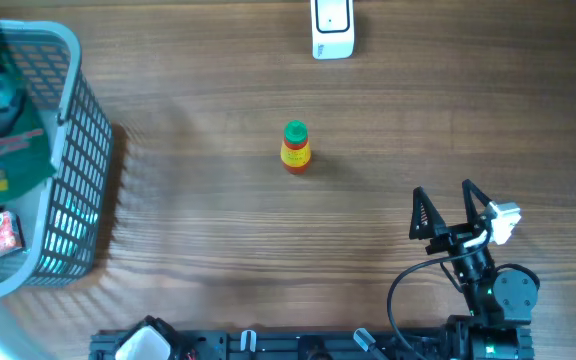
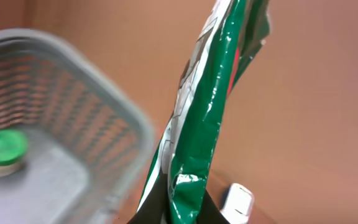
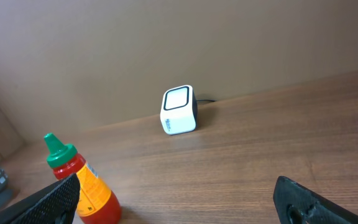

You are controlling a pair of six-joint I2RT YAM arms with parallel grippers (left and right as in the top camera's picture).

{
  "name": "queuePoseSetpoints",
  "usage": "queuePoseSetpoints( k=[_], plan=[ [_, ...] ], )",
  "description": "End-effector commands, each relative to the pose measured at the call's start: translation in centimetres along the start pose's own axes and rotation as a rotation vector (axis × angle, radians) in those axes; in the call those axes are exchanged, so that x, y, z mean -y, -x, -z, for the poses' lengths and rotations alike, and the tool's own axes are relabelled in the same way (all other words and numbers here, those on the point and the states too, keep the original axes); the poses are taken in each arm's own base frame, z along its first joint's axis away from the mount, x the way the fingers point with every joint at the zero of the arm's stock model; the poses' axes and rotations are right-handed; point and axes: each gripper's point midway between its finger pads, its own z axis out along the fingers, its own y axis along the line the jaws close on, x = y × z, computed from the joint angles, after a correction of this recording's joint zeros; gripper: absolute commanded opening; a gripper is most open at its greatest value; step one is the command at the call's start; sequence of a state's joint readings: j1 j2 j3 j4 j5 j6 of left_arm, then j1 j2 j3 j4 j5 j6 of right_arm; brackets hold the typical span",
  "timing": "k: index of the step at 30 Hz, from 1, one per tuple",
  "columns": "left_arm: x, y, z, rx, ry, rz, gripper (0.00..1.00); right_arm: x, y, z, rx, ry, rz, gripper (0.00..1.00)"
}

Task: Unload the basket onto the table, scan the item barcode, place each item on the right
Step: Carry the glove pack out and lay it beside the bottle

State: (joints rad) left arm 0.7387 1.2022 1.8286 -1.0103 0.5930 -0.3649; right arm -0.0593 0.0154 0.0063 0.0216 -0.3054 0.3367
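Green foil packet (image 2: 210, 106) is clamped in the left tool (image 2: 182, 214) above the basket (image 1: 83, 150); right tool (image 1: 453, 212) stands wide, empty; next, probably bring its barcode to the scanner (image 1: 332, 28)

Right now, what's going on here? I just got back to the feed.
The left claw is shut on a green foil packet and holds it up by the grey basket at the table's left side. The right claw stands open and empty near the front right. A red sauce bottle with a green cap stands upright mid-table. The white scanner sits at the far edge, and the packet has not reached it yet.
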Motion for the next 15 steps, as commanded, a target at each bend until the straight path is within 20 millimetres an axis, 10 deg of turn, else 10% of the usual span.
queuePoseSetpoints(
  k=[1, 4, 15],
  plan=[
    [5.3, -2.9, 1.9, -0.083, -0.179, -0.007, 0.04, 0.1, 0.2, 0.0, 0.011, -0.006, -0.004, 1.0],
    [7.3, -7.0, 1.2, -0.24, -0.23, -0.017, 0.04, 0.1, 0.2, 0.0, 0.011, -0.006, -0.004, 1.0],
    [2.0, -27.0, -10.2, -0.795, 0.074, -0.074, 0.04, 0.1, 0.2, 0.0, 0.011, -0.006, -0.004, 1.0]
  ],
)
